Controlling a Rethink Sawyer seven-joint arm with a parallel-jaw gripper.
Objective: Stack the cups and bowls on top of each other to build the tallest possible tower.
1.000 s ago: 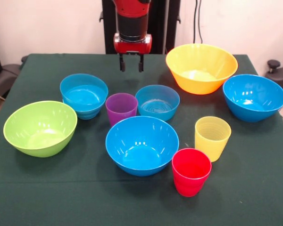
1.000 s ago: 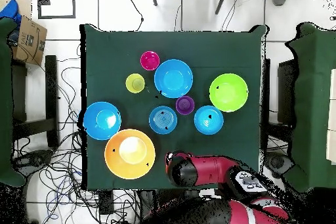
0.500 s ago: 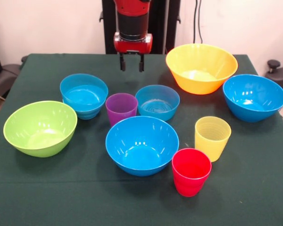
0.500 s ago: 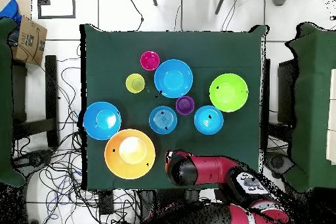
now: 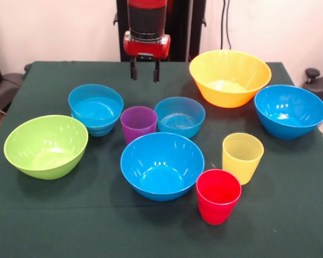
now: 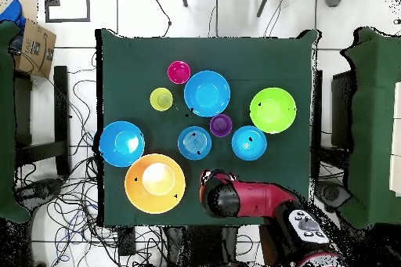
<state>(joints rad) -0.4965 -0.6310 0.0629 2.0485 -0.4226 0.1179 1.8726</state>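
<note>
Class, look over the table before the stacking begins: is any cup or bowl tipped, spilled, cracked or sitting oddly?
Nothing stands out. Every bowl and cup sits upright, mouth up, on the green table. The purple cup stands close between the small blue bowls, but whether it touches them is unclear. The gripper hangs open above the table, holding nothing.

Pale wall (image 5: 54, 29), white tiled floor (image 6: 141, 13) strewn with cables (image 6: 74, 209), cardboard box (image 6: 33, 45) beside green-clothed table (image 6: 258, 60).
</note>
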